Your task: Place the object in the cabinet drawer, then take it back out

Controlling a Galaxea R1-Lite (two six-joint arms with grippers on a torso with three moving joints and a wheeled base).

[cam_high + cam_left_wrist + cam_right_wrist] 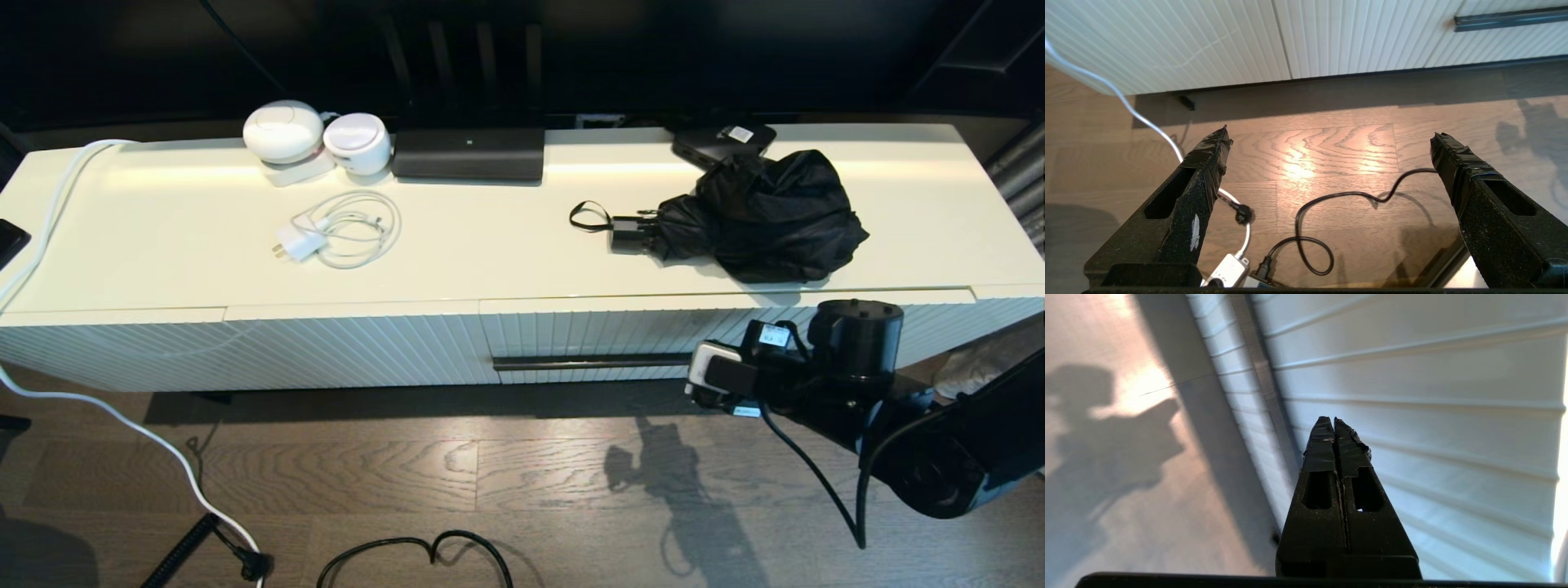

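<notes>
I am looking down at the long cream cabinet (506,253), and the umbrella (759,216) is lying on its top toward my right side, bunched fabric spreading to the right, short handle and thin wrist loop (589,216) pointing left. Just behind the umbrella a flat black box (722,140) with a white label is sitting at the back edge. The drawer (620,335) is showing only its ribbed front, flush with the diagonally ribbed panel (245,351) to its left, and its dark bar handle (592,362) is running across the front.

I am holding my right claw (1334,421) low in front of the drawer face, fingers pressed together with nothing between them. In the right wrist view the tips are sitting just beside the bar handle; I cannot tell whether they are touching it or the ribs.

My left claw (1331,136) is hanging over the wooden floor (1331,155) in front of the cabinet, its fingers (1208,163) spread wide and gripping nothing. A black cable (1323,228) and a white cable (1139,118) are lying on the floor beneath it.

Farther left on the cabinet top are sitting a coiled white charger (339,233), two white round devices (314,139) and a long black device (468,153).
</notes>
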